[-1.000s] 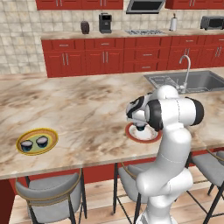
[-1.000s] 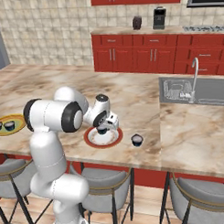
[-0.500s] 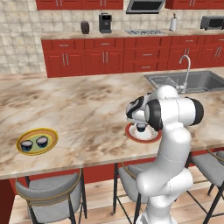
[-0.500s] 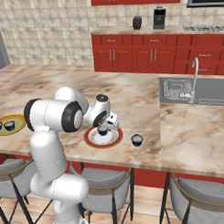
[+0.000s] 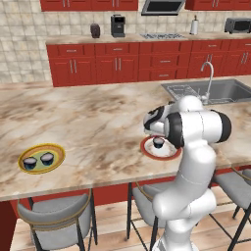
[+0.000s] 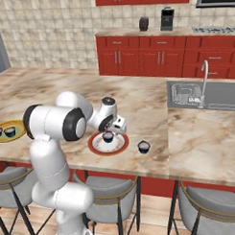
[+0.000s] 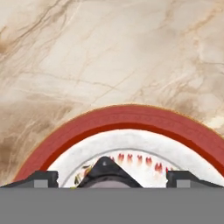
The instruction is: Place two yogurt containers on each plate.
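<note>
The red-rimmed plate (image 5: 168, 153) (image 6: 97, 148) (image 7: 127, 120) lies near the counter's front edge, with one yogurt container (image 5: 158, 142) (image 6: 108, 137) (image 7: 105, 171) standing on its white centre. My gripper (image 5: 155, 134) (image 6: 113, 128) (image 7: 113, 179) hangs just above that cup, open, with a gap between each fingertip and the cup's sides. A second yogurt container (image 6: 143, 147) stands on the bare counter right of the red plate. The yellow-rimmed plate (image 5: 55, 150) (image 6: 14, 124) far to the left holds two yogurt containers (image 5: 29, 163) (image 5: 47, 158).
A steel sink (image 5: 215, 90) (image 6: 205, 95) with a tap is set into the counter at the right. Grey stools (image 5: 56, 215) (image 6: 209, 207) stand along the counter's front edge. Red cabinets and a coffee machine (image 5: 117, 25) line the back wall.
Hardly anything has shifted: the hand stays over the red plate and the cup sits under it.
</note>
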